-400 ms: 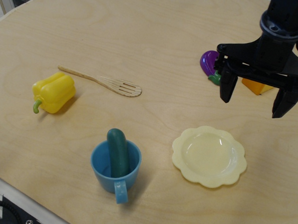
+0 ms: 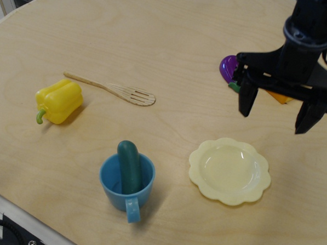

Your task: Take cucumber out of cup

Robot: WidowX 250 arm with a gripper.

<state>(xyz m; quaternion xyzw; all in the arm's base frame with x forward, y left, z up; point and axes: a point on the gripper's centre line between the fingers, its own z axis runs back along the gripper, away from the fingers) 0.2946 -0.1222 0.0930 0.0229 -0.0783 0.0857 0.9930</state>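
The dark teal-green cucumber (image 2: 129, 166) stands tilted inside the light blue cup (image 2: 126, 185), its top end leaning over the cup's far rim. The cup sits at the front middle of the table with its handle toward the front. My black gripper (image 2: 276, 113) hangs open and empty above the table at the upper right, far from the cup, just beyond the yellow plate. Its two fingers point down and stand wide apart.
A pale yellow scalloped plate (image 2: 229, 171) lies right of the cup. A purple eggplant (image 2: 229, 68) and an orange block (image 2: 280, 96) sit behind the gripper. A yellow bell pepper (image 2: 58, 101) and a wooden slotted spatula (image 2: 113, 89) lie at the left.
The gripper has shifted slightly, a little left and down. Nothing else has moved.
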